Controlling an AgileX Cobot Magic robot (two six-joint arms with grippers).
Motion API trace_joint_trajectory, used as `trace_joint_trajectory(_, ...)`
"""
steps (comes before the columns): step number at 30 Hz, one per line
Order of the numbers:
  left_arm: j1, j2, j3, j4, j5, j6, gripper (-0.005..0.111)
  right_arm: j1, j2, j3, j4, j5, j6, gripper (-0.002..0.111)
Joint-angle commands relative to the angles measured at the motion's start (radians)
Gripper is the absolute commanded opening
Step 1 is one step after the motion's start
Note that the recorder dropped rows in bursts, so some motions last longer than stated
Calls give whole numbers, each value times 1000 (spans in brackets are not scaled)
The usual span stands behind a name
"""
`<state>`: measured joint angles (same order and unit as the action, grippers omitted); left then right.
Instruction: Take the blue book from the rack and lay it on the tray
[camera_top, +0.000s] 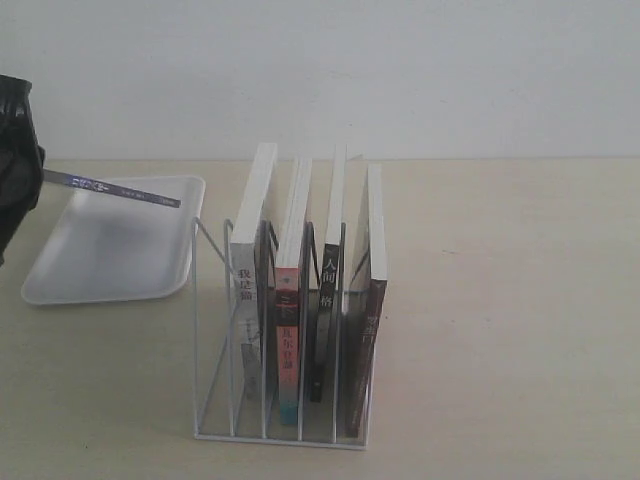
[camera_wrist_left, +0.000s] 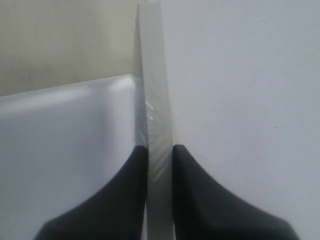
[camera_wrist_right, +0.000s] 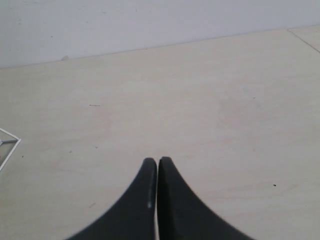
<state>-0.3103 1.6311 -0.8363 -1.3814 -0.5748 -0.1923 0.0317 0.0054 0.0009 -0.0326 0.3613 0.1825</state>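
One black spine (camera_top: 326, 300) in rack (camera_top: 250, 440): 人间

The left gripper (camera_wrist_left: 160, 148) has its two dark jaws closed on the thin edge of the book (camera_wrist_left: 156, 100), one jaw on each side, so that the book runs straight out between them. In the exterior view the left arm (camera_top: 15, 150) shows only as a black bulk at the left edge, held up high. The right gripper (camera_wrist_right: 157, 161) has its jaws pressed together, tips touching, with nothing between them.
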Motion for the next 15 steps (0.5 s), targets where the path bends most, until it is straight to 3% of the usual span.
trace_joint_trajectory(1, -5, 23, -13, 44, -61, -63, 5, -2, -5, -1, -2, 2, -6, 0)
trace_joint_trajectory(15, -2, 117, -37, 175, -98, -207, 5, -2, -5, -1, -2, 2, -6, 0)
